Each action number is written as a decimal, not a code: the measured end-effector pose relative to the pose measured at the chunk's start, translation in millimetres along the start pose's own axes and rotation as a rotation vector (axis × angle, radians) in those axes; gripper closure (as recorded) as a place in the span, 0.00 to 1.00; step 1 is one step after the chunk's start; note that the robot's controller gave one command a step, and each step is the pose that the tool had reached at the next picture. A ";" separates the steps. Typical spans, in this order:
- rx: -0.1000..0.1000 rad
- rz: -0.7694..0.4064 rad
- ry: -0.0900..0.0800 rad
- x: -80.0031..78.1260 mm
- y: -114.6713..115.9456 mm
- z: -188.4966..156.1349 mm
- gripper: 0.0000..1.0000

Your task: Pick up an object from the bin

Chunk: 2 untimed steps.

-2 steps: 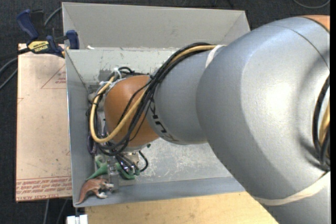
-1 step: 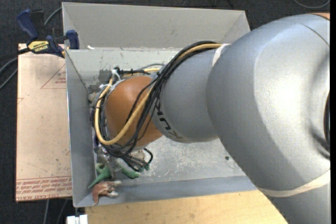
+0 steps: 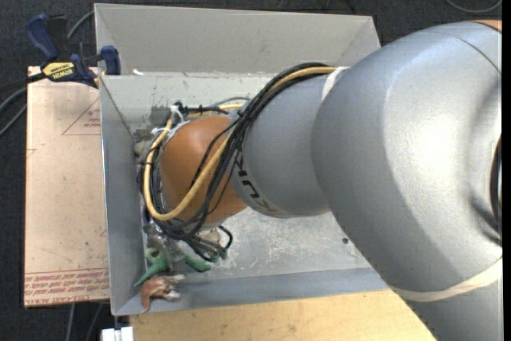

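My grey arm [image 3: 383, 164] reaches across the bin [image 3: 239, 44], its orange wrist cover [image 3: 196, 164] over the left side. The end effector [image 3: 177, 239] is just beside a green piece [image 3: 164, 261] and a brown piece [image 3: 160, 289] in the near-left corner. I can't tell whether it's open or closed.

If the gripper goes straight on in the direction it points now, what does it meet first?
Probably the thin green curved thing lying in the grey metal bin's lower left corner, just under the gripper; a small brown lump lies beside it. Depth is unclear here.
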<state>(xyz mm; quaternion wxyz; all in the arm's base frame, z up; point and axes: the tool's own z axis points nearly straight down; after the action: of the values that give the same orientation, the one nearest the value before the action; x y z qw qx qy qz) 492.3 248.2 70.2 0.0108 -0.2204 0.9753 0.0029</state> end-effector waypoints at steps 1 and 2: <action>0.000 0.000 0.000 0.0 0.0 0.0 1.00; -0.001 0.045 -0.003 -2.3 4.9 -102.7 1.00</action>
<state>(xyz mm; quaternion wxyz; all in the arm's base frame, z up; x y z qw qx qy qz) 490.2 252.6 173.0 0.0121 -0.1984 0.9800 0.0040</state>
